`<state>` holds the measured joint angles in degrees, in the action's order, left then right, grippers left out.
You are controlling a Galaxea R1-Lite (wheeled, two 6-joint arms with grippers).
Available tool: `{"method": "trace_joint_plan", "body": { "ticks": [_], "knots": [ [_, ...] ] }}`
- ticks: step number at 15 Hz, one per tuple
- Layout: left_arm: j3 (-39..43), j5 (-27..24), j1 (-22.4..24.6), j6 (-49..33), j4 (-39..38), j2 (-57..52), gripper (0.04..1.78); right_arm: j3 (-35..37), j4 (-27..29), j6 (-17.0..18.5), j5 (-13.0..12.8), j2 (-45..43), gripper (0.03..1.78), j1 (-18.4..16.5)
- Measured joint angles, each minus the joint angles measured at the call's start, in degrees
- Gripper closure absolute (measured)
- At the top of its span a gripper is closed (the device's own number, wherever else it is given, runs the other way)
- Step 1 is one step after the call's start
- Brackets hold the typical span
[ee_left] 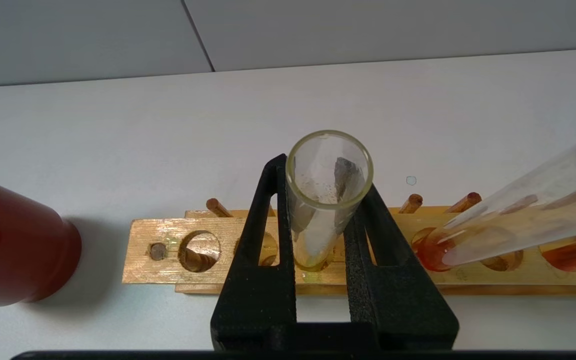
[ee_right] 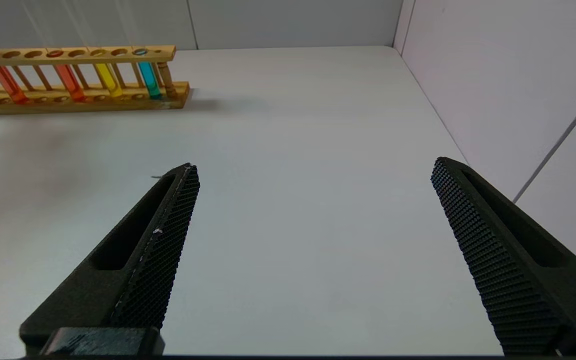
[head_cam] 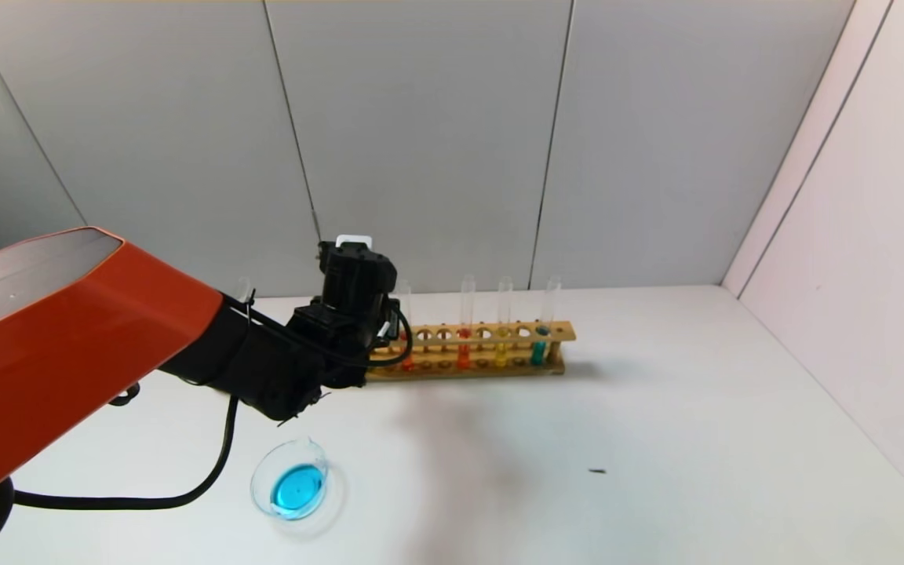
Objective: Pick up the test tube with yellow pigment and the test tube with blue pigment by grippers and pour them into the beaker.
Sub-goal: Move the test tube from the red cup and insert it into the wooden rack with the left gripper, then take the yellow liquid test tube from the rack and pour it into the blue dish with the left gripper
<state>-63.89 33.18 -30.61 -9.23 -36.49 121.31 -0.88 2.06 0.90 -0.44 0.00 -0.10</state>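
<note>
A white table [head_cam: 656, 424] fills the lower half of the head view, its matte surface evenly lit and carrying soft grey shadows toward the centre. A small dark speck [head_cam: 597, 471] lies on it at lower right. Behind it stands a back wall [head_cam: 421, 133] of pale grey panels divided by thin dark seams. On the right, a lighter side wall [head_cam: 876, 235] meets the table along a slanting edge.

Left arm [head_cam: 52, 345]: glossy orange shell, black cylindrical wrist, looped black cables, white label atop the left gripper [ee_left: 324, 235]. Right gripper [ee_right: 313, 240]: matte black tapered fingers [ee_right: 158, 250], slotted, dimpled inner pads.
</note>
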Motion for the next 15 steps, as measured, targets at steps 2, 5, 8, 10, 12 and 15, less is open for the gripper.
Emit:
{"method": "trace_joint_plan", "body": {
  "ticks": [2,5,8,10,12,15],
  "knots": [
    [0.0,0.0,-0.1,0.0,0.0,0.0,1.5,0.0,0.0,0.0,0.0,0.0,0.11,0.0],
    [-0.3,0.1,-0.4,0.7,0.5,-0.2,1.5,0.0,0.0,0.0,0.0,0.0,0.11,0.0],
    [-1.2,0.1,-0.4,1.7,1.2,-1.2,1.5,0.0,0.0,0.0,0.0,0.0,0.11,0.0],
    [-2.6,0.0,-0.4,1.7,4.2,-2.3,1.5,0.0,0.0,0.0,0.0,0.0,0.11,0.0],
    [-3.8,0.1,-0.4,1.6,6.6,-3.6,1.5,0.0,0.0,0.0,0.0,0.0,0.11,0.0],
    [-4.8,0.4,-0.5,1.6,9.2,-5.7,1.5,0.0,0.0,0.0,0.0,0.0,0.11,0.0]
  ]
}}
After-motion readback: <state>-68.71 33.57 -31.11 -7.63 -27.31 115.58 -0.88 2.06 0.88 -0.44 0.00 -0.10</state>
